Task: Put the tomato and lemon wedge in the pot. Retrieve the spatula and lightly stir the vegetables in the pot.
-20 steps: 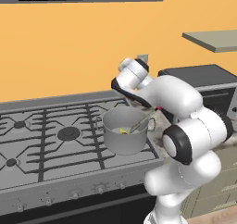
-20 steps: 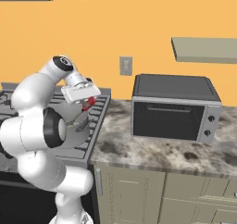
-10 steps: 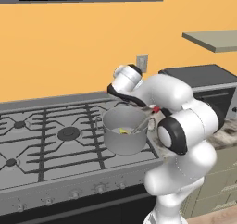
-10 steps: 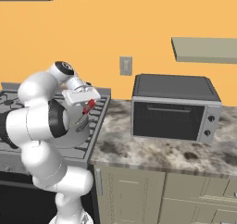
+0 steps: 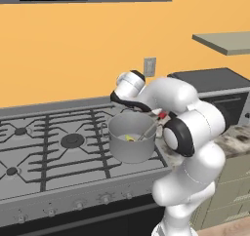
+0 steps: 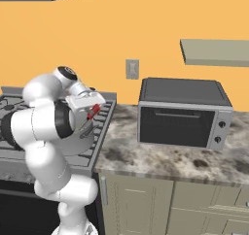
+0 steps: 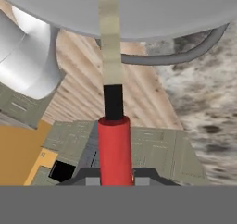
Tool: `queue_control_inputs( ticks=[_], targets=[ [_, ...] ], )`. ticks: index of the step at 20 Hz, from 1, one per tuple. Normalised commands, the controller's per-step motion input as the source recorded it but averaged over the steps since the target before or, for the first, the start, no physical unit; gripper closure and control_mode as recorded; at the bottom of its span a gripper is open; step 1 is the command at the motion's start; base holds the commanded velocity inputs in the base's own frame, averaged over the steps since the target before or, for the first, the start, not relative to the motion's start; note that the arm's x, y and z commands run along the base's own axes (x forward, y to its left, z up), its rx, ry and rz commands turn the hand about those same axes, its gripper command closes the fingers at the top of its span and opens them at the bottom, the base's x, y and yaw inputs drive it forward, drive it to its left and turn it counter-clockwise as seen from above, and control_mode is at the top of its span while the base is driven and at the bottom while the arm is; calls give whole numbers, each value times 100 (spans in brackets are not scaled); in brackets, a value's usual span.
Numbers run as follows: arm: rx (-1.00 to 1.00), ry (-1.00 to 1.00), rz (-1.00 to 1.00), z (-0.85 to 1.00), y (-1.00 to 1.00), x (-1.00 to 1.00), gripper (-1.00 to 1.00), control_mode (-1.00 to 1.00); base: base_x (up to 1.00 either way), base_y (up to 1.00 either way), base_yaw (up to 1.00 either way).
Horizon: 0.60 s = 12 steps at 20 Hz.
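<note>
One pot [image 5: 131, 141] on stove [image 5: 58, 147]. One spatula [image 7: 113, 140]. One lemon wedge [image 5: 129, 138] in pot. Tomato count: cannot tell. One toaster oven [image 6: 181, 112] on marble surface [image 6: 170, 159]. One wall outlet [image 6: 132, 69]. One wall shelf [image 6: 214, 52]. Burners: three fully seen, more partly hidden. One gripper [image 6: 89, 113].

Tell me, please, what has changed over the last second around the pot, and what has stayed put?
The gripper, still shut on the spatula, has swung leftward over the pot in the left base view, sweeping the spatula's head through it. The pot stays on its burner, with the lemon wedge still inside.
</note>
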Motion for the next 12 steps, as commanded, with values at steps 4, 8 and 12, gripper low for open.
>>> queue_control_inputs(
  ticks=[4,8,12],
  targets=[
    [-5,0,0,-48,21,36,100,-100,0,0,0],
    [-8,0,0,-30,38,41,100,-100,0,0,0],
    [-2,-4,-2,-12,41,48,100,-100,0,0,0]
  ],
)
